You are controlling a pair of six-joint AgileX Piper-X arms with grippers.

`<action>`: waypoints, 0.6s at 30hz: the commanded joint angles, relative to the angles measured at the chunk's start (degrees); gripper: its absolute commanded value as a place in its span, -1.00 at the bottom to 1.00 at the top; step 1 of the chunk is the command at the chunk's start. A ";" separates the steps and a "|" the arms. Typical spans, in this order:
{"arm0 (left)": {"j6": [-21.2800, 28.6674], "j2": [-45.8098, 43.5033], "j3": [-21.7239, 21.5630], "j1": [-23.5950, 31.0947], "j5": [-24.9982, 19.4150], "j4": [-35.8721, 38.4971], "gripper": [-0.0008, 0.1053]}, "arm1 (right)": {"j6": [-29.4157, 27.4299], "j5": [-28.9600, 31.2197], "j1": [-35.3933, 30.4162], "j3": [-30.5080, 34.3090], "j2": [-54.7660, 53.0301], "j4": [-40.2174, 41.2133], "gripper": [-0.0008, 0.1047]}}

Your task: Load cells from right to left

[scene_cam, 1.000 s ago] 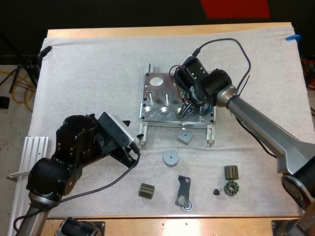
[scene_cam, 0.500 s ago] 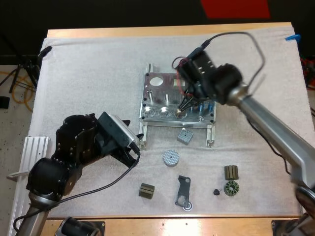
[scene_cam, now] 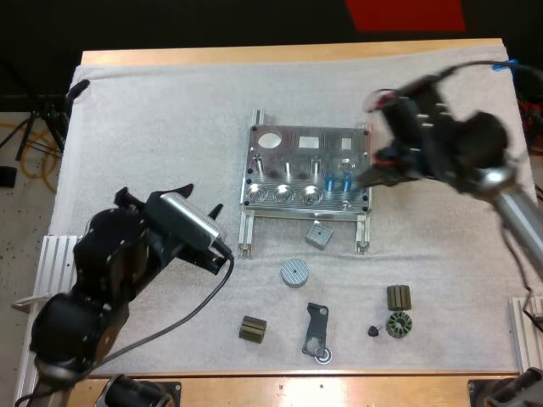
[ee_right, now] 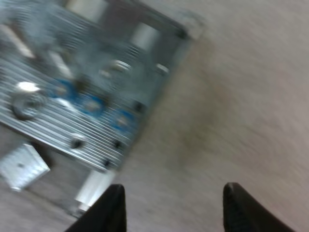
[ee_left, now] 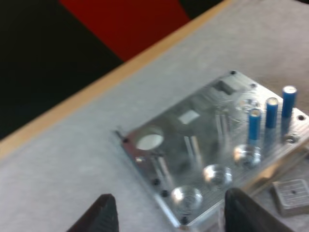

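The metal fixture [scene_cam: 307, 174] sits mid-mat; three blue cells [scene_cam: 338, 181] stand upright in the sockets at its right end, while the three round sockets [scene_cam: 284, 197] to their left are bare; the right gripper [ee_right: 174, 205] hangs just off the fixture's right edge, fingers wide apart, gripping nothing; the left gripper [ee_left: 166, 217], likewise spread and empty, faces the fixture's near-left corner.

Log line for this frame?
fixture: three blue cells loaded, right side | left end effector: open | right end effector: open, beside fixture
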 commanded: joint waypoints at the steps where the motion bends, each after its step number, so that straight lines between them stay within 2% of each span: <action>1: 0.54 -1.26 -0.22 -0.07 -3.09 -0.32 -0.07 | 0.51 1.74 -1.08 1.98 -3.38 1.02 -0.12; 3: 1.77 -2.12 -0.22 -0.07 -4.90 0.79 -0.07 | 0.53 4.38 -1.81 4.97 -7.85 1.00 -0.12; 5: 2.72 -3.03 -0.22 -0.07 -8.11 2.48 -0.07 | 0.53 10.57 -1.53 9.55 -13.92 1.00 -0.12; 8: 2.86 -4.34 -0.22 -0.07 -9.09 3.35 -0.07 | 0.89 16.88 -0.12 14.71 -22.15 1.00 -0.12; 13: 2.95 -6.76 -0.22 -0.07 -9.38 4.47 -0.07 | 5.08 20.20 -0.35 20.41 -33.74 6.14 -0.12; 18: 2.54 -10.63 -0.22 -0.07 -9.38 7.39 -0.07 | 9.78 18.93 -0.17 23.04 -41.50 8.53 -0.12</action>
